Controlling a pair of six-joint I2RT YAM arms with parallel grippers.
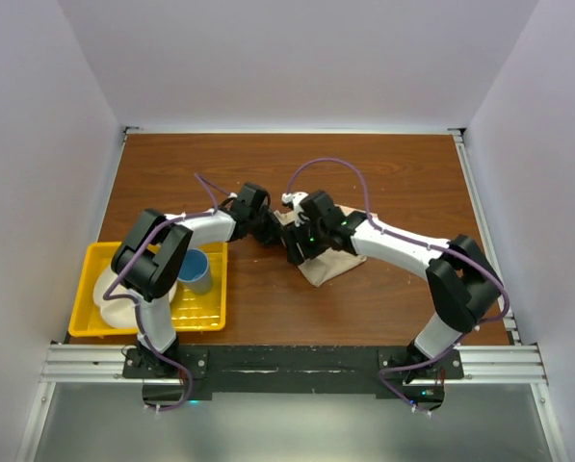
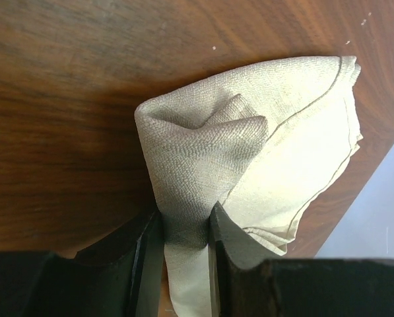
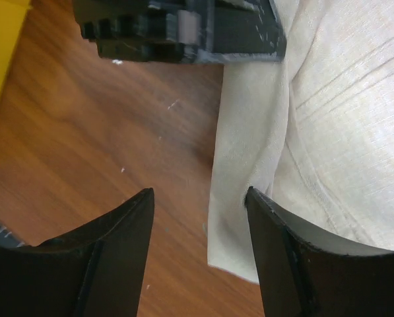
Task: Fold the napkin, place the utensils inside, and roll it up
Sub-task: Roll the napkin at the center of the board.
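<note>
The beige napkin [image 1: 329, 267] lies crumpled on the wooden table just right of centre, partly under both wrists. My left gripper [image 1: 271, 234] is shut on a bunched fold of the napkin [image 2: 282, 132], the cloth squeezed between its dark fingers [image 2: 148, 264]. My right gripper [image 1: 293, 252] stands open over the napkin's left edge [image 3: 249, 165]; one fingertip [image 3: 259, 205] hovers above the cloth, the other hangs over bare wood, and nothing is held between them [image 3: 200, 195]. The utensils are out of view.
A yellow tray [image 1: 202, 313] sits at the near left with a white plate [image 1: 114, 298] and a blue cup [image 1: 197, 271] in it. Its corner [image 3: 2, 39] shows in the right wrist view, as does the left gripper's body [image 3: 177, 26]. White walls enclose the table.
</note>
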